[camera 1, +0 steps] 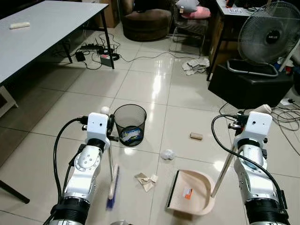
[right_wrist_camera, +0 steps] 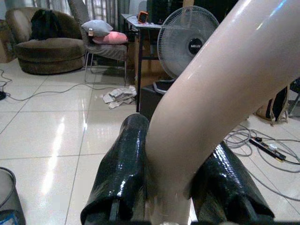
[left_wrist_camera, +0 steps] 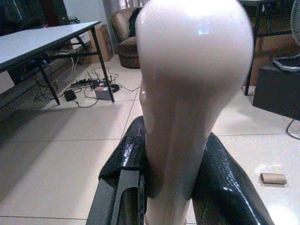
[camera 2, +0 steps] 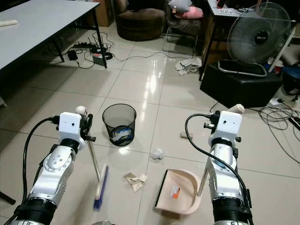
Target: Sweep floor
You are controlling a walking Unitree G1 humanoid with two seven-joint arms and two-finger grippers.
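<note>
With the left gripper [left_wrist_camera: 171, 187] clamped on the broom handle [camera 1: 111, 164] and the right gripper [right_wrist_camera: 171, 187] on the dustpan [camera 1: 190, 192] handle, a hard sweep could scatter the crumpled paper [camera 1: 146, 181] past the pan toward the wastebasket [camera 1: 130, 124].

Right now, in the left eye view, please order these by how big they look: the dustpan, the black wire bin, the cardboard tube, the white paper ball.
1. Dustpan, though it is nearer the camera.
2. Black wire bin, close to the dustpan in apparent size.
3. Cardboard tube and white paper ball: too alike to rank.
</note>
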